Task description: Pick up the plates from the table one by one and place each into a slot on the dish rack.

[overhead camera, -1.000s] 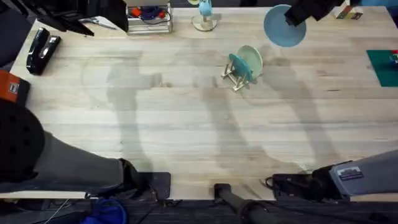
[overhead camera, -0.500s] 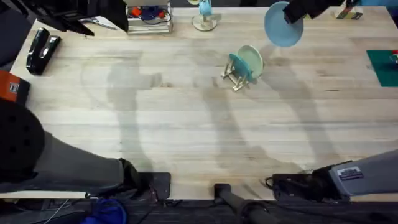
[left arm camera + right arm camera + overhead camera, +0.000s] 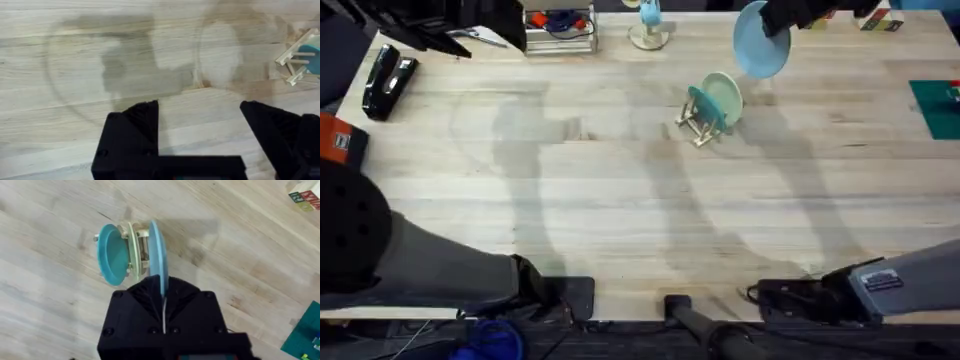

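Note:
My right gripper (image 3: 784,17) is shut on a light blue plate (image 3: 758,40) and holds it in the air just beyond the dish rack (image 3: 698,124), at the far middle of the table (image 3: 620,200). In the right wrist view that plate (image 3: 156,255) stands edge-on between the gripper (image 3: 163,287) fingers, right beside the rack's sticks (image 3: 134,250). The rack holds a teal plate (image 3: 704,108) and a mint-green plate (image 3: 726,96), both upright. My left gripper (image 3: 200,142) hangs open over bare planks, the rack (image 3: 299,59) off to its side.
A black stapler (image 3: 385,80) lies at the far left. A wooden box-frame with blue and red items (image 3: 560,25) and a round stand with a blue figure (image 3: 648,30) sit along the far edge. A green mat (image 3: 935,105) lies at the right edge.
The right gripper has carried the light blue plate leftward, closer to the rack, and the plate has turned more edge-on. The left arm has not moved.

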